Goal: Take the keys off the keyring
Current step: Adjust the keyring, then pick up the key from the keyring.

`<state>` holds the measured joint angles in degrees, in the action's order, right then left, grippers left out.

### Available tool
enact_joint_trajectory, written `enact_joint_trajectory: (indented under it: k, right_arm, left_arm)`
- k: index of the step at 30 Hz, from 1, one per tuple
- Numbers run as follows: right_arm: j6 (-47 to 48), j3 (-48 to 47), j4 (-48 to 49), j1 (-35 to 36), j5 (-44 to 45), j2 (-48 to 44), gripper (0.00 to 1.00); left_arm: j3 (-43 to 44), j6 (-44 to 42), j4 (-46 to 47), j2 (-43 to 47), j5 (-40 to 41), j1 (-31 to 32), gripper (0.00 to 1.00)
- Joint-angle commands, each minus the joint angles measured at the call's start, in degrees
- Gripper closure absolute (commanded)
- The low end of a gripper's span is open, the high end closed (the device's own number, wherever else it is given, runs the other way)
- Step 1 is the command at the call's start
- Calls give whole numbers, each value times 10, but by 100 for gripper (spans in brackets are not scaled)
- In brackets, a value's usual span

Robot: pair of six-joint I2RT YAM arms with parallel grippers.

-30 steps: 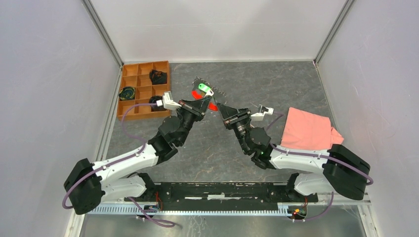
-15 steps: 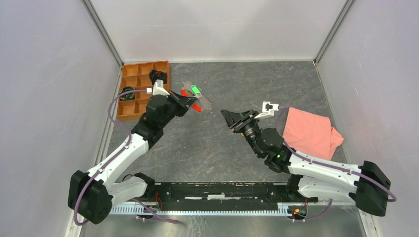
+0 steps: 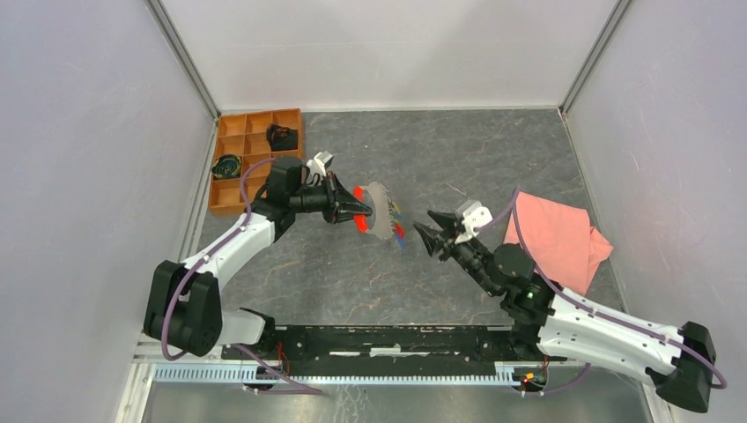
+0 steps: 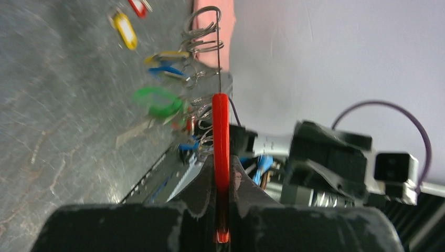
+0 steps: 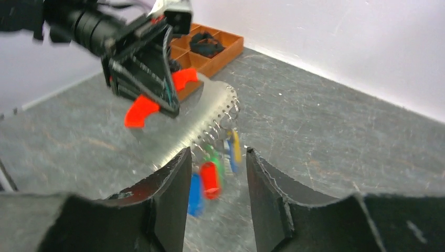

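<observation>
Grey, stone-patterned table [image 3: 352, 273] fills the floor of the white-walled cell, and we see both arms reaching toward its middle. At the far left corner sits an orange compartment tray [image 3: 255, 115] with dark items in some cells. A pink cloth [image 3: 551, 233] lies crumpled on the right side, just beside the right arm [image 3: 581, 322].

The left arm [image 3: 238, 242] stretches in from the left, and the left gripper [image 3: 363, 210] is clenched on the keyring [image 4: 221, 126]. From its wrist camera we see the red strap pinched edge-on between the two fingers, standing straight out past their tips. Beyond the strap a thin grey part extends, blurred in the right wrist view. We cannot tell whether it is a plate or a wide ring, but small wire loops line its edge.

The keys [image 5: 210, 176] dangle from those loops, above the table and between the two grippers, their red, blue, green and yellow heads bunched together.

The right gripper [image 3: 425, 227] faces them from the right with its jaws parted and nothing between them. In its wrist view the keys hang in the gap's line of sight, near the fingertips yet apart from them.
</observation>
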<state>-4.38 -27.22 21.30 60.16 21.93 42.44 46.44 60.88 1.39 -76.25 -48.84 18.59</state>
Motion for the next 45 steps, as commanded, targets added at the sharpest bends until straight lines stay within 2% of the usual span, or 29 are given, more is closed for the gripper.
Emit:
enact_joint_trajectory:
  k: [1, 6, 9, 12, 19, 27, 36, 45]
  right_arm:
    - [134, 49, -33, 2, -128, -83, 51]
    - [171, 78, -35, 2, -243, -157, 49]
    - [193, 74, -42, 2, -284, -167, 49]
    - [206, 64, -57, 2, -317, -169, 49]
    - [201, 47, -77, 2, -369, -175, 58]
    - [195, 43, -102, 2, -383, -187, 63]
    - [159, 59, -65, 2, -408, -193, 69]
    - [151, 67, -56, 2, -409, -197, 69]
  left_arm:
    - [8, -65, 3, 44, -126, 8, 98]
    - [24, -123, -9, 82, -162, 41, 98]
    - [45, -171, -51, 90, -176, 56, 98]
    - [58, -185, -52, 98, -189, 69, 98]
    - [88, -209, -51, 106, -209, 102, 98]
    - [118, -208, -52, 97, -212, 123, 98]
    - [152, -219, -76, 91, -204, 147, 98]
    - [172, -219, -90, 90, -191, 166, 98]
